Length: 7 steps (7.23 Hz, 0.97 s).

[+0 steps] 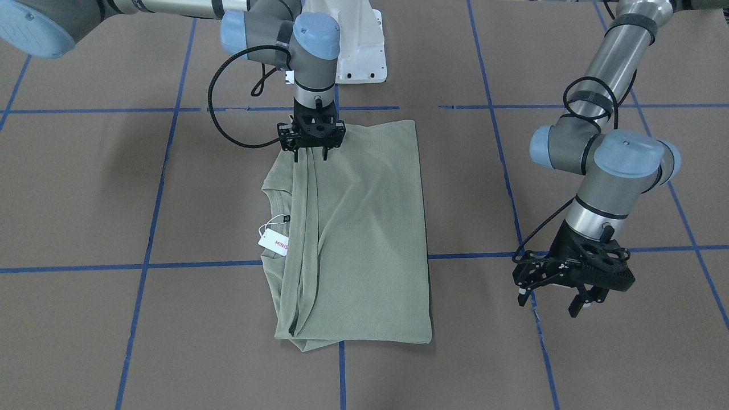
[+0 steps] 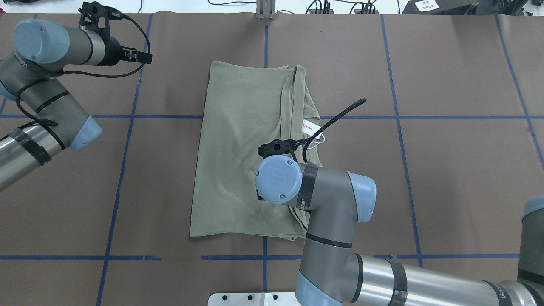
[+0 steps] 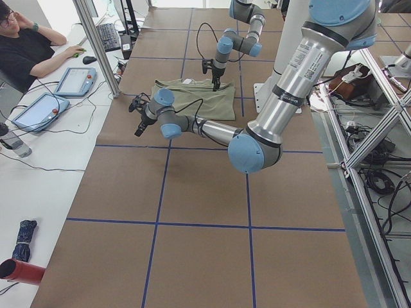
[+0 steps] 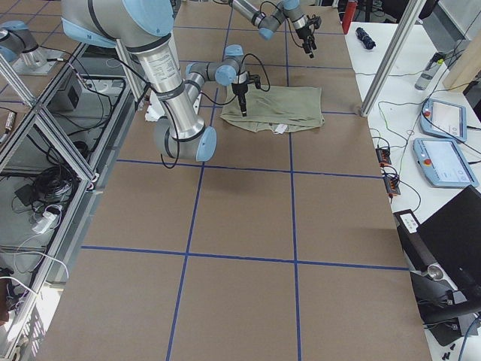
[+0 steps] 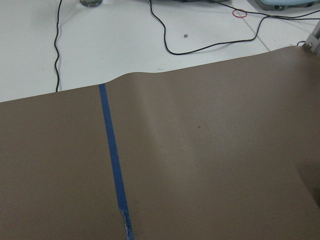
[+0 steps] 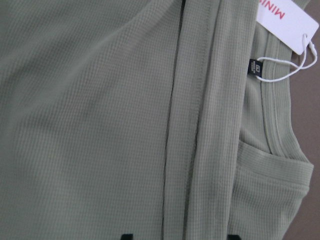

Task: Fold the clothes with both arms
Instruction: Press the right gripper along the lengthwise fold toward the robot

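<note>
The sage-green shirt [image 1: 364,228] lies flat on the brown table as a long rectangle, with a sleeve folded over along its collar side. Its white tag [image 1: 273,242] with red letters sticks out at the collar. My right gripper [image 1: 310,156] points straight down at the shirt's corner nearest the robot base. In the right wrist view its fingertips [image 6: 127,236] stand apart, open, with the sleeve strip [image 6: 200,125] lying between them. My left gripper [image 1: 548,304] hangs open and empty above bare table, well off to the shirt's side. The left wrist view holds table paper, blue tape [image 5: 112,160] and part of the white desk with cables.
Blue tape lines [image 1: 342,364] mark a grid on the brown paper. The white pedestal base [image 1: 359,51] stands just behind the shirt. Past the table's far edge is a white desk with a seated person [image 3: 26,51], control tablets [image 3: 74,80] and cables.
</note>
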Motion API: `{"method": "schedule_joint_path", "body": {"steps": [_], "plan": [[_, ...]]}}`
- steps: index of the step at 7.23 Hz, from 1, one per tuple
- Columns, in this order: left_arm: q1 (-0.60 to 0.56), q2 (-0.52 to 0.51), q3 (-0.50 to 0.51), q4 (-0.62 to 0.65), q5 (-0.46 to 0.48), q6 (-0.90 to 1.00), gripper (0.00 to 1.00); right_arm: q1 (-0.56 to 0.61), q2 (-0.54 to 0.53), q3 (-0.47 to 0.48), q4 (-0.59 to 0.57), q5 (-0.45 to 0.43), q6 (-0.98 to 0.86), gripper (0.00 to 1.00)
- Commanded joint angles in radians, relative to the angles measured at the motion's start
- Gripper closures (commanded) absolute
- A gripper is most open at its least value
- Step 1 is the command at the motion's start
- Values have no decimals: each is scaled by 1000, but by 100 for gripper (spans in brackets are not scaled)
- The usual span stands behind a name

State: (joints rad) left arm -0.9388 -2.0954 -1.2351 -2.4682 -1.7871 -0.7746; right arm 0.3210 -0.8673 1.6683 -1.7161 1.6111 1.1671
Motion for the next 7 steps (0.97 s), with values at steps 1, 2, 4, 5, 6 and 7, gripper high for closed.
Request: {"method": "schedule_joint_path", "body": {"steps": [1,2,4,5,6,7], "plan": [[0,0,0,0,0,0,0,-28,-9,14,-17,0,-1,42],[0,0,2,0,0,0,0,-36,-19,14,-17,0,-1,45],[5,0,0,0,0,0,0,-36,-25,14,-17,1,-1,56],[6,0,0,0,0,0,0,-36,-27,14,-19,0,-1,75],[6,0,0,-2,0,0,0,-36,-26,18,-36,0,-1,100],[11,0,0,-2,0,0,0,-34,-33,48,-63,0,-1,100]]}}
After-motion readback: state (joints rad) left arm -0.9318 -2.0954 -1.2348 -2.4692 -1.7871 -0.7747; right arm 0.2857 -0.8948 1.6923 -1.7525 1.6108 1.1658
